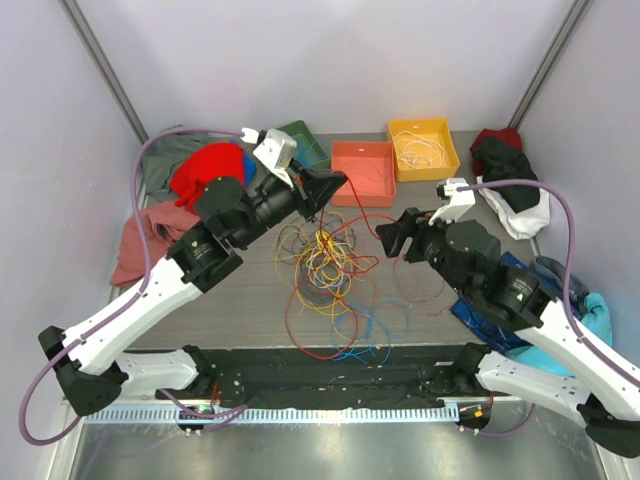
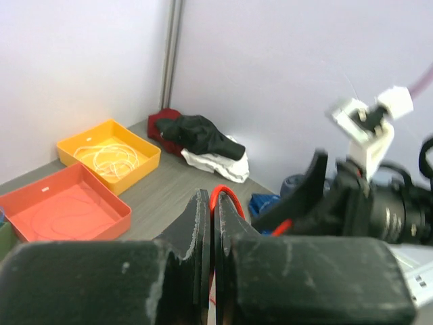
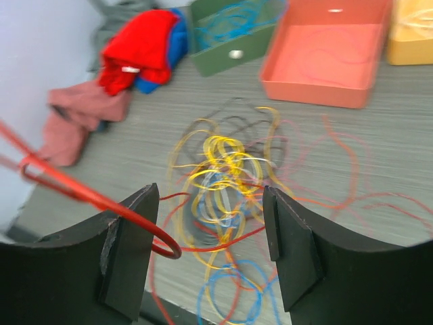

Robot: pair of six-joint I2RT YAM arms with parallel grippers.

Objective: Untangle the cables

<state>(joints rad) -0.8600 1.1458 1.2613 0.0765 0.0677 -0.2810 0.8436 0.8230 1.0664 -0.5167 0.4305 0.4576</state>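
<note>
Red cable (image 3: 81, 193) clamped in left gripper (image 2: 211, 210), slanting from left edge of right-wrist view across lower-left finger (image 3: 128, 257) of right gripper (image 3: 208, 230); jaws there wide apart, empty.

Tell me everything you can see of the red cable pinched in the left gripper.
The red cable is a thin, glossy, flexible wire. The left gripper is shut on it, with a small loop arching just above the fingertips. From there it runs lifted off the table toward the open right gripper, where a stretch crosses one finger's front and curls into a loop; whether it touches there is unclear. Its rest appears to drop into the mixed tangle.
</note>
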